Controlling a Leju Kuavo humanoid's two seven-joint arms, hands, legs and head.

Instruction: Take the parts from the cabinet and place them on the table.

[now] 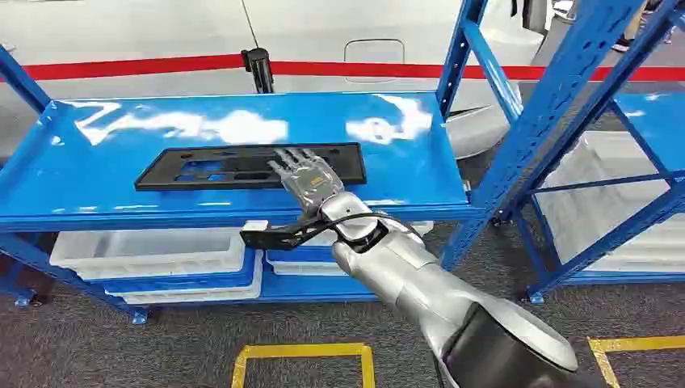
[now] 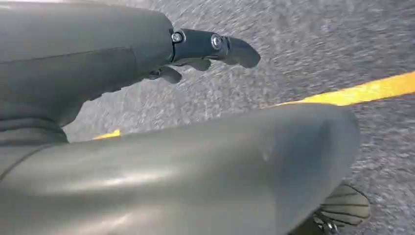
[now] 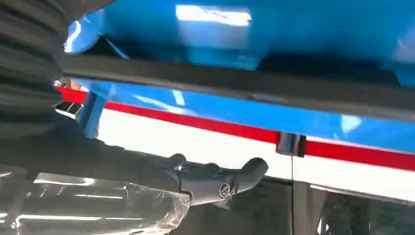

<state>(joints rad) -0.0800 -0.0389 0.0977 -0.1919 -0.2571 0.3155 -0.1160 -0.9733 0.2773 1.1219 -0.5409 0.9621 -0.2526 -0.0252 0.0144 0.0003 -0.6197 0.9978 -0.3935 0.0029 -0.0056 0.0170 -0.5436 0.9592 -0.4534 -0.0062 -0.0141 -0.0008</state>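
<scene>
Fingers of my right hand (image 1: 305,176) are stretched forward and slightly apart over the black part (image 1: 202,167) — a long flat perforated panel lying on the blue shelf (image 1: 97,174) of the cabinet. They hover above it, right of its middle, gripping nothing. My left hand (image 2: 205,51) hangs over grey floor (image 2: 303,44) — fingers loosely out, holding nothing.

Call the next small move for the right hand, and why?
Probably lower the right hand to the black part. The hand hovers above the part on the blue shelf with fingers spread, so nothing is gripped yet and the part cannot be lifted.
</scene>
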